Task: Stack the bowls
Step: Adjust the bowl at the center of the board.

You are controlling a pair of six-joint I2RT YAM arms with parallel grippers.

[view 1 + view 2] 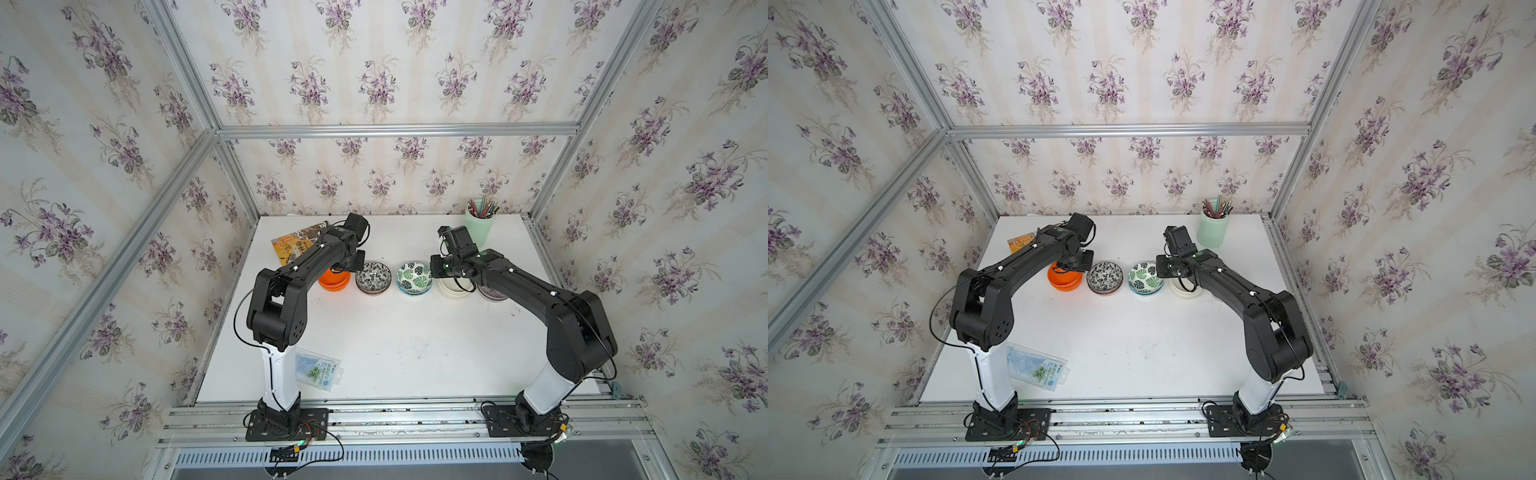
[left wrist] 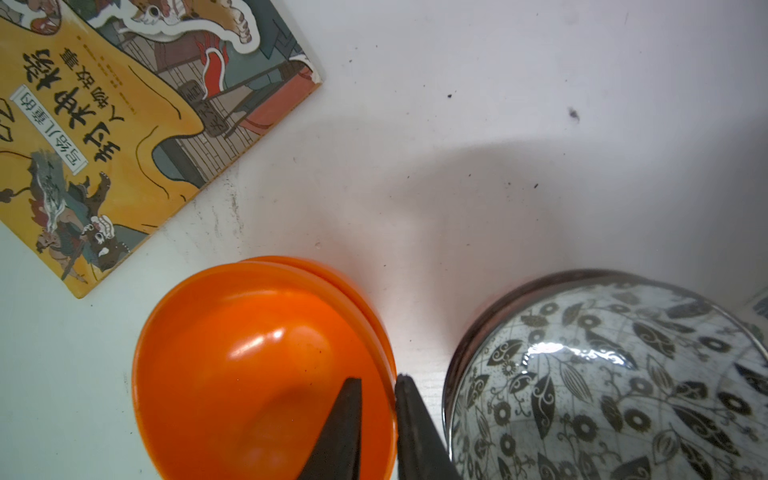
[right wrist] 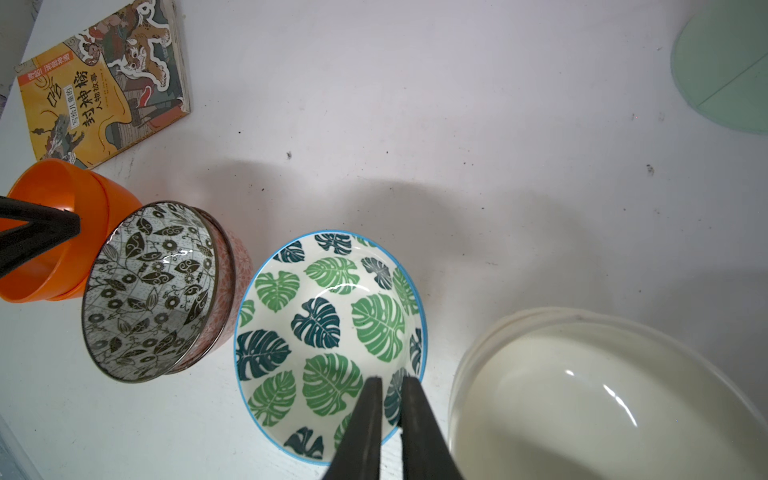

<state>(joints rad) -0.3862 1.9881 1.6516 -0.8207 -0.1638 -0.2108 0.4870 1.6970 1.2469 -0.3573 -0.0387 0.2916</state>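
Wallpaper (image 1: 374,62) with purple flowers surrounds a speckled white table (image 1: 407,345). Mid-frame in both top views, the left gripper (image 2: 377,380) is part open over the orange bowl (image 1: 332,284) rim, the right gripper (image 3: 391,379) over the green leaf bowl (image 1: 414,277) rim.

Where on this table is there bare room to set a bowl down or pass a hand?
Widest: the table between the bowl row and the arm bases, right of the packet. Also behind the row, between book and pencil cup. Crowded: the row, orange bowl to cream bowl, under both arms.
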